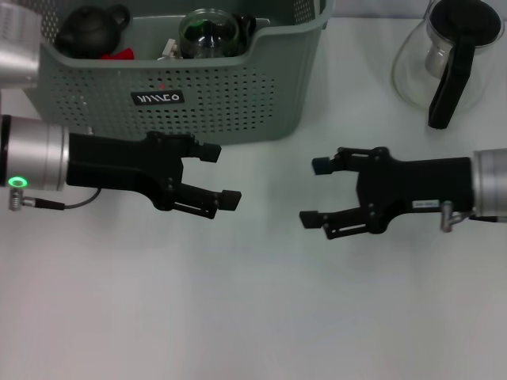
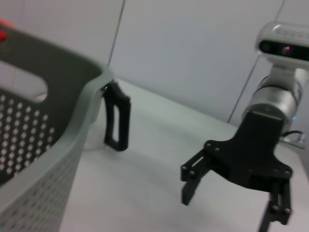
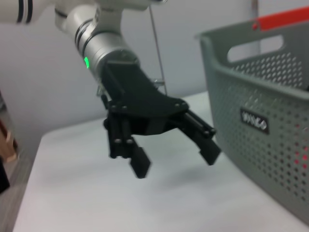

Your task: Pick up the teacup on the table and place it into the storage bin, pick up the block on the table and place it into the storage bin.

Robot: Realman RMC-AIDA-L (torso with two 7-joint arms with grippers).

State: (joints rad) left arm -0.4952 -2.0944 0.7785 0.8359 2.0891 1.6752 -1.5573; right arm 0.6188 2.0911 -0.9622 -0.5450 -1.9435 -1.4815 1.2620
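Storage bin [image 1: 238, 95] sits at the tabletop's [image 1: 253, 317] far edge, beyond my left end effector [image 1: 214, 176] and right end effector [image 1: 317, 191], both released, empty.

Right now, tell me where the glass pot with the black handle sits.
In the head view the glass pot stands at the table's far right, beside the storage bin and beyond the right end effector.
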